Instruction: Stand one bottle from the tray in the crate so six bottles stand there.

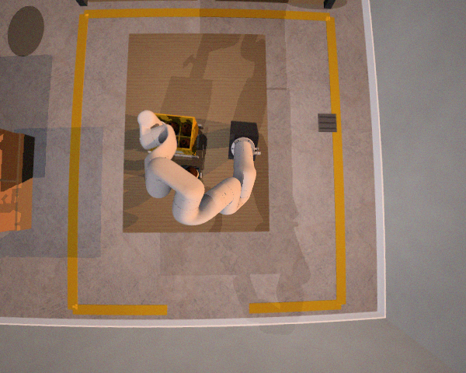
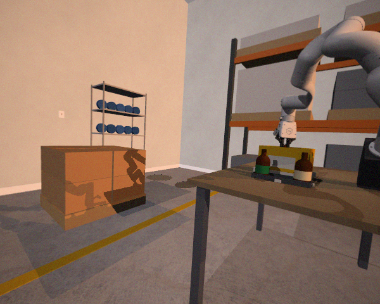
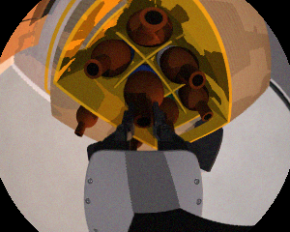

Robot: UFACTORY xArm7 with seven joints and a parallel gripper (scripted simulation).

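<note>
The yellow crate (image 1: 193,136) (image 2: 287,151) (image 3: 228,82) stands level. Five brown bottles, including one (image 3: 111,58) at the left, show in it besides the held one. My gripper (image 2: 285,144) (image 3: 143,108) is shut on the neck of a blue-labelled brown bottle (image 3: 144,89). This bottle is lowered inside the crate; its base is hidden, so I cannot tell whether it touches the floor. The dark tray (image 2: 287,182) lies beside the crate with a green-labelled bottle (image 2: 262,163) and a cream-labelled bottle (image 2: 303,166) (image 1: 192,172), both upright.
The wooden table (image 1: 165,56) (image 2: 249,192) bears the crate, the tray and the black arm base (image 1: 243,129). The white arm (image 1: 177,176) covers part of the crate and tray from above. Neighbouring bottle necks and the crate's rim are close around my fingers.
</note>
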